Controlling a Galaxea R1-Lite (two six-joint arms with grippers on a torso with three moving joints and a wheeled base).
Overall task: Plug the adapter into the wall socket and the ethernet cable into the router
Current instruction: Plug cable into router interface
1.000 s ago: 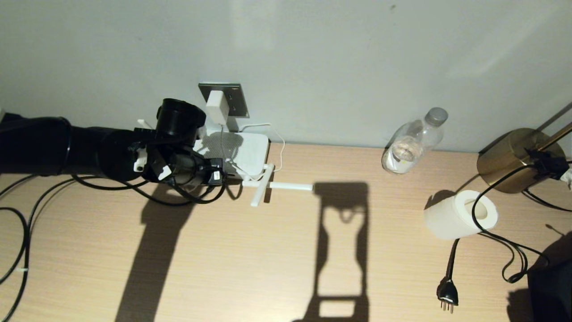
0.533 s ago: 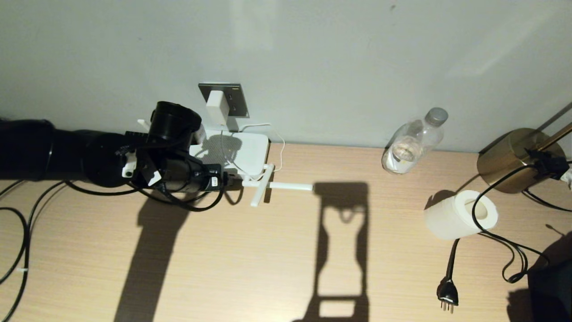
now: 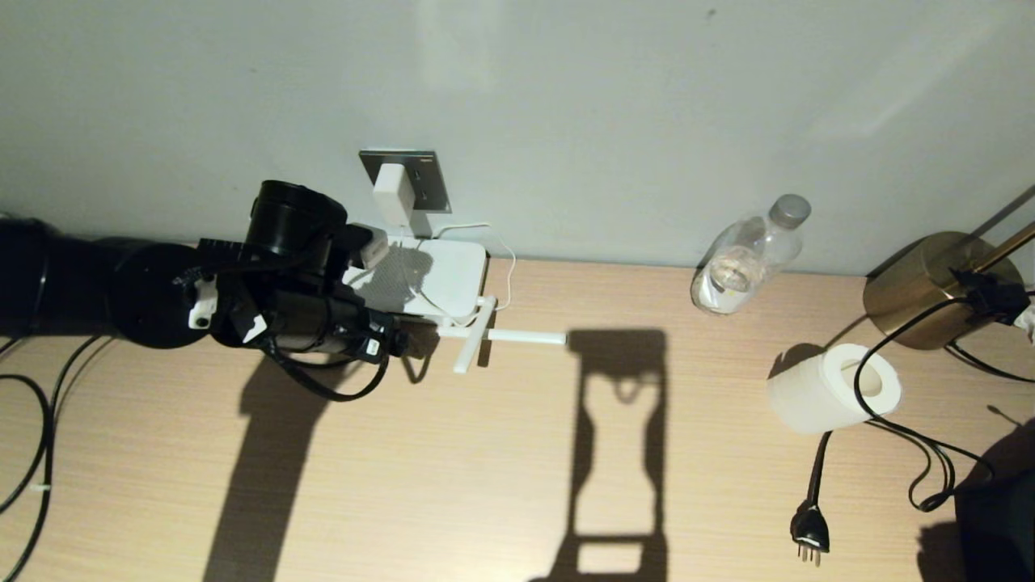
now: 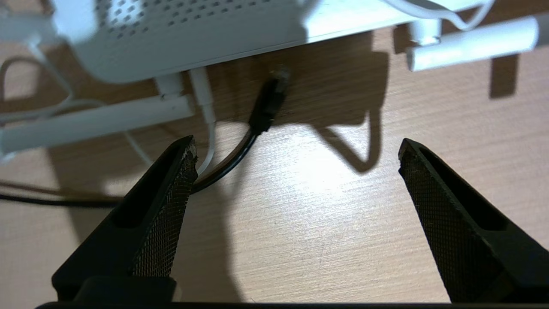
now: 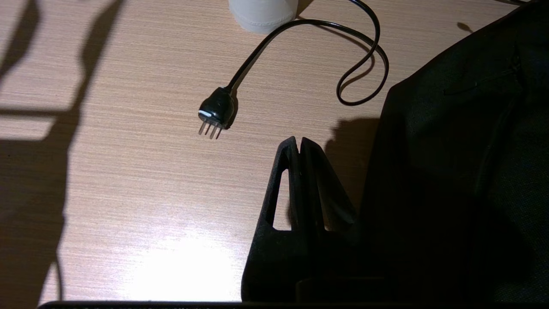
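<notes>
Two plugs belong to this task, and you can see that one is already done: the adapter (image 3: pixel 394 192) sits on the wall socket (image 3: pixel 420 179), up and behind your left gripper (image 4: pixel 296 148), with its thin white cord falling to the router (image 3: pixel 441 275). The left gripper hangs low over the desk (image 3: pixel 517 469) with its fingers (image 4: pixel 165 206) spread wide and nothing between them. Just ahead of the fingertips, the ethernet cable (image 4: pixel 266 105) points its connector under the edge of the router; the tip is in shadow, but you can see that it is not plugged in yet. The cable runs back beside one finger, touching or nearly touching it, and the connector still has to be gripped and pushed into the router. Two white antennas (image 4: pixel 472 43) lie flat on the desk on both sides of the connector and make the gap narrow, and the white cord crosses close to the black one. Your right gripper (image 5: pixel 300 146) is parked far from the work, with fingers pressed together and empty. Near it lie a black three-pin plug (image 5: pixel 216 110) with its looping cord and a dark bag (image 5: pixel 463 171). Farther along the desk stand a water bottle (image 3: pixel 748 259), a paper roll (image 3: pixel 833 388) and a brass lamp base (image 3: pixel 922 291), none of them in the way.
</notes>
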